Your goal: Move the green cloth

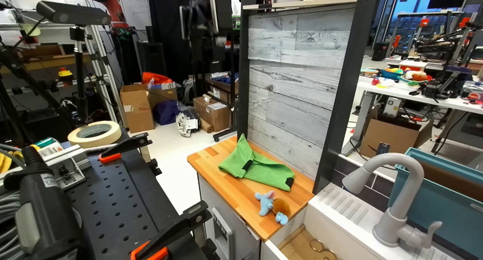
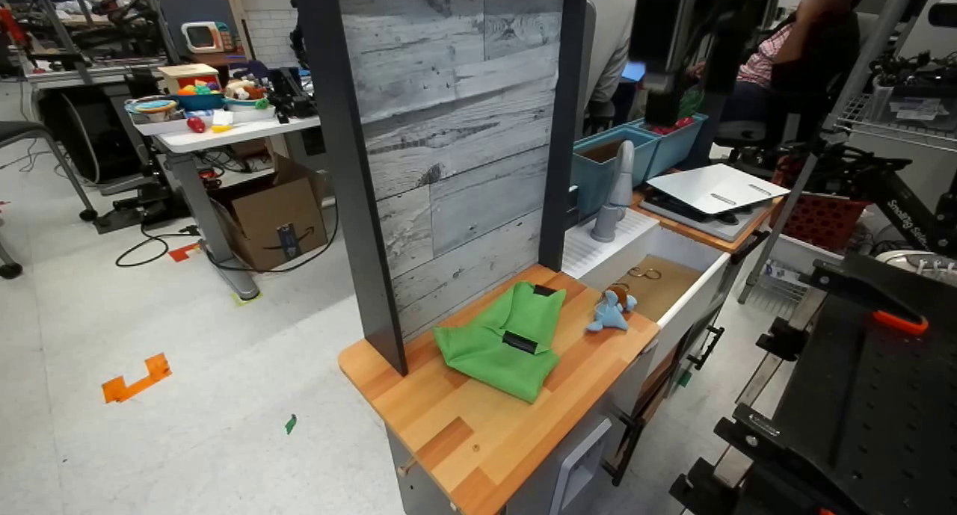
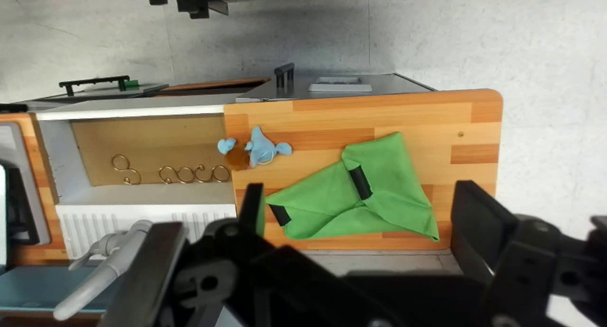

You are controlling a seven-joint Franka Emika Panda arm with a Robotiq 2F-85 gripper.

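Observation:
The green cloth (image 3: 393, 170) lies loosely folded on the wooden counter (image 3: 441, 111), with two black strips on it. It also shows in both exterior views (image 1: 260, 173) (image 2: 490, 365), in front of the grey plank panel. My gripper (image 3: 363, 191) is open in the wrist view, with its two black fingers wide apart and nothing between them. The cloth shows below, in the gap between the fingers, and is not touched. The gripper can't be made out in either exterior view.
A blue and brown plush toy (image 3: 263, 149) lies beside the cloth. A white sink (image 3: 142, 196) with gold rings (image 3: 185, 174) and a grey faucet (image 3: 114, 265) adjoins the counter. The plank panel (image 1: 294, 82) stands along the counter's back edge, with dark posts (image 2: 351, 164).

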